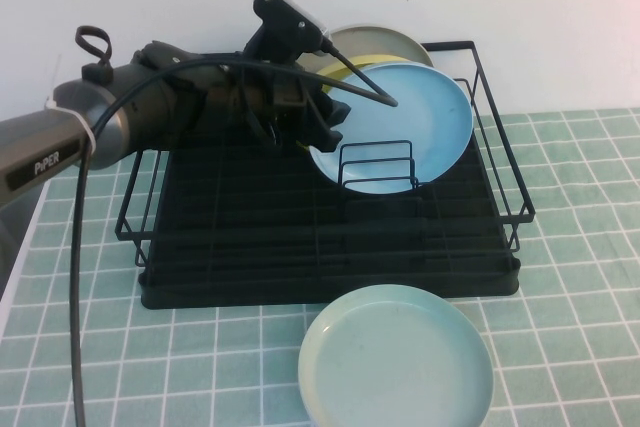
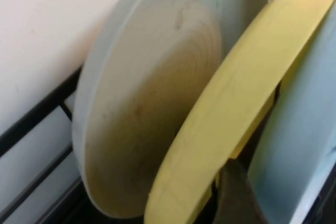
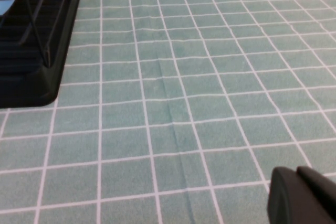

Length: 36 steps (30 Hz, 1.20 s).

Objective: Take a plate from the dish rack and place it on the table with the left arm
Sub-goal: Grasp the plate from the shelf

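The sky-blue plate (image 1: 405, 122) stands on edge in the black dish rack (image 1: 505, 162), leaning against the small wire divider (image 1: 377, 162). My left arm reaches in from the left. My left gripper (image 1: 372, 89) is open and straddles the plate's upper left rim. One finger (image 1: 365, 93) lies across its front face. The other finger (image 2: 237, 198) is between the blue plate (image 2: 302, 129) and the yellow plate (image 2: 231, 103). My right gripper (image 3: 304, 198) is shut and empty, low over the green tiled table (image 3: 184, 103).
A yellow plate (image 1: 350, 65) and a pale grey-green plate (image 1: 385, 40) stand behind the blue one. A mint-green plate (image 1: 396, 359) lies flat on the table (image 1: 580, 217) in front of the rack. The rack's corner (image 3: 31, 51) shows in the right wrist view.
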Tool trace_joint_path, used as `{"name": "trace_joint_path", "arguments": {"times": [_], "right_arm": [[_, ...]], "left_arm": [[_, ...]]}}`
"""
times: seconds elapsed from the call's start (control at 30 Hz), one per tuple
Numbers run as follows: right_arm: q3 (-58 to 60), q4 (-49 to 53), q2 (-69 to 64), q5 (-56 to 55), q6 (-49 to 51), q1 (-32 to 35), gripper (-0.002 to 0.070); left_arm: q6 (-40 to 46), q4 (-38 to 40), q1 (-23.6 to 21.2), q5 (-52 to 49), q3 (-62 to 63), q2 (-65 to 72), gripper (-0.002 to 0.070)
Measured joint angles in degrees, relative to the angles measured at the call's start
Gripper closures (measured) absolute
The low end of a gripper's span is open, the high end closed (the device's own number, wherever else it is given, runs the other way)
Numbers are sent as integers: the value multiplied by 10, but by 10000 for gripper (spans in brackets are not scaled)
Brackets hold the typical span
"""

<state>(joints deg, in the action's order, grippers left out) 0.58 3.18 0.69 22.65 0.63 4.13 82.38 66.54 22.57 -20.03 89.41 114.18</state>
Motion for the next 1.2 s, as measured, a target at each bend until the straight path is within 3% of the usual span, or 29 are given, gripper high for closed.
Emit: {"name": "trace_joint_path", "arguments": {"times": [0.17, 0.33, 0.4, 0.77, 1.07, 1.2], "right_arm": [[0, 0, 0, 0, 0, 0, 678], [0, 0, 0, 0, 0, 0, 678], [0, 0, 0, 0, 0, 0, 678], [0, 0, 0, 0, 0, 0, 678], [0, 0, 0, 0, 0, 0, 678], [0, 0, 0, 0, 0, 0, 678]], "left_arm": [[27, 42, 1, 10, 0, 2, 390], [30, 46, 1, 6, 1, 2, 592], [34, 46, 1, 4, 1, 3, 629], [37, 40, 1, -17, 2, 3, 641], [33, -11, 0, -30, 2, -41, 642], [-11, -55, 0, -37, 2, -90, 642]]}}
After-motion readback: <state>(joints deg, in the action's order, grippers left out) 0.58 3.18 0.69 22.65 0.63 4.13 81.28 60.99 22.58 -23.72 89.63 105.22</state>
